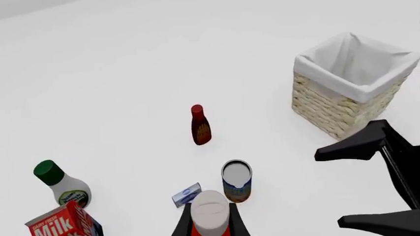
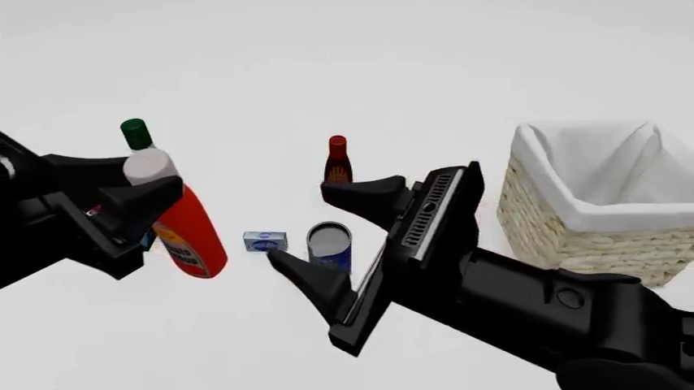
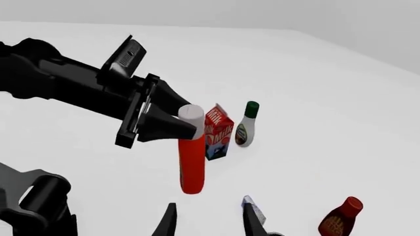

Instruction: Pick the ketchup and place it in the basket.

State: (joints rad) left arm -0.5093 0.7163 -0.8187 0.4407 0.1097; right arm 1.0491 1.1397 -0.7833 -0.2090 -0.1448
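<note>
Holding the ketchup just below its white-grey cap, the left gripper has its fingers closed on the bottle's neck. The bottle hangs clear of the table, tilted, over the left side. The right wrist view confirms this: the orange-red body hangs below the black fingers with nothing under it.

The right gripper sits nearest the near edge, toward the middle of the table. Its jaws stand wide apart and hold nothing. Both fingers point away toward the far-left.

Just beyond the right gripper's lower finger stands an open can with a blue label. A small blue-and-white box lies on the table just left of the can, near but not touching it.

A red milk carton stands on the left side, behind the raised ketchup; in the front view it is almost wholly hidden by the left gripper.

A white bottle with a green cap stands farther back on the left side. A darker red bottle with a red cap stands upright near the middle of the table, beyond the can.

The basket sits on the right side, well apart from the ketchup. Its white cloth lining is folded over the rim.
</note>
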